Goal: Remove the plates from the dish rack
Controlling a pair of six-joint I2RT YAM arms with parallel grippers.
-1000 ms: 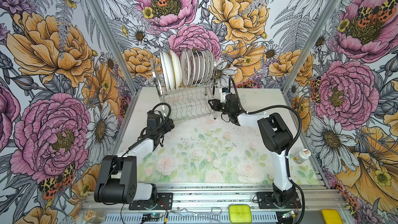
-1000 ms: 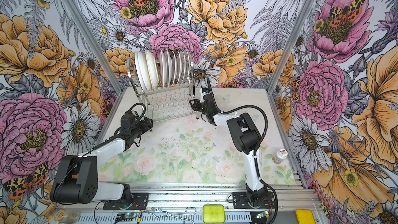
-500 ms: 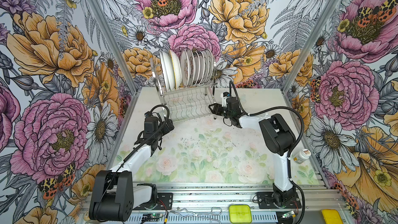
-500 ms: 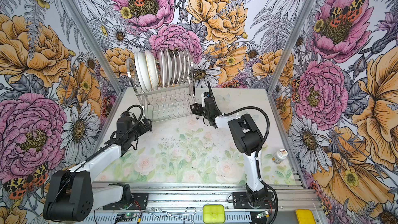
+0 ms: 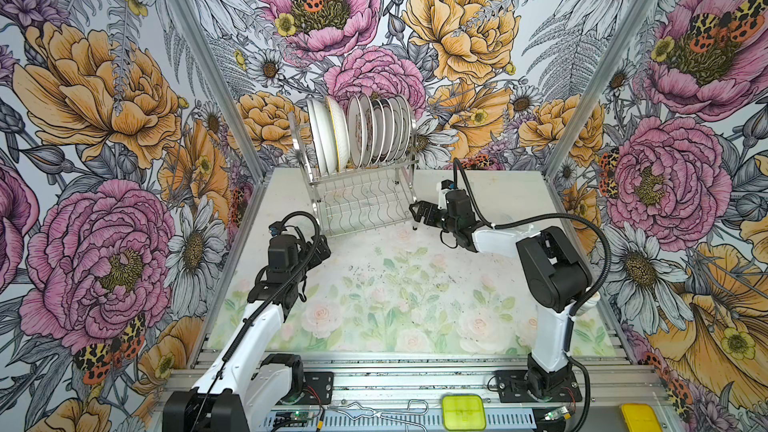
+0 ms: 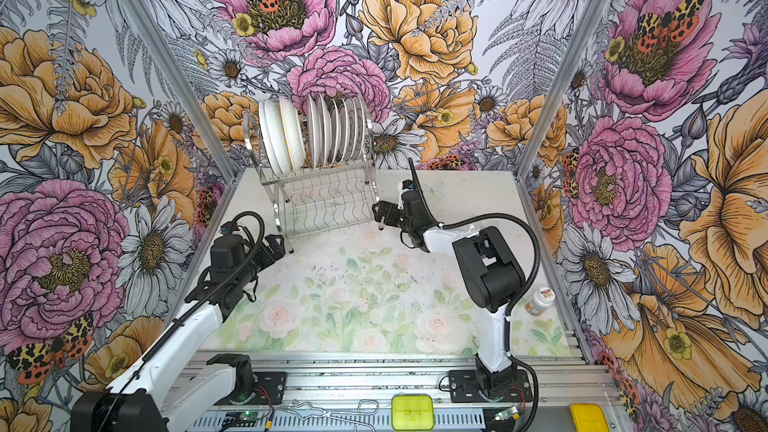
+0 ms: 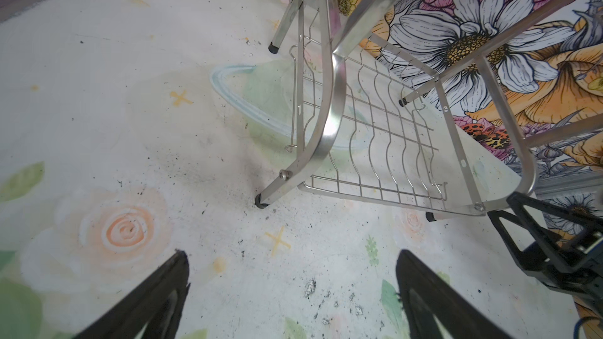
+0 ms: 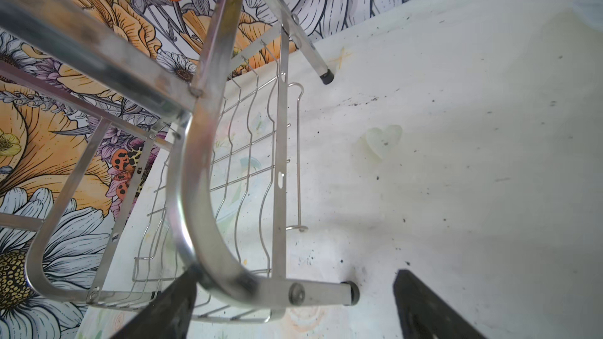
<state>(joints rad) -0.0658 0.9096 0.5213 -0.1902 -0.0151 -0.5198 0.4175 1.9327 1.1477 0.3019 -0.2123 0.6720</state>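
Observation:
The dish rack [image 5: 360, 197] [image 6: 322, 201] stands at the back of the table. Its upper tier holds a row of upright white plates [image 5: 361, 132] [image 6: 316, 130]; its lower tier is bare wire. My right gripper [image 5: 417, 213] [image 6: 380, 213] is open at the rack's front right leg, which lies between its fingers without touching them in the right wrist view [image 8: 297, 277]. My left gripper [image 5: 322, 249] [image 6: 276, 245] is open just before the front left leg, with only table between its fingers [image 7: 292, 256]. Neither wrist view shows the plates.
Floral walls close in the table on three sides. A small white bottle [image 6: 539, 301] stands at the right edge behind the right arm. On the front rail lie a lime box [image 5: 463, 411], a yellow thing [image 5: 640, 417] and a wire hook [image 5: 374, 409].
The right gripper's jaws have spread wide around the rack's leg and it has come slightly forward. The left jaws opened a little more and that gripper has risen a little.

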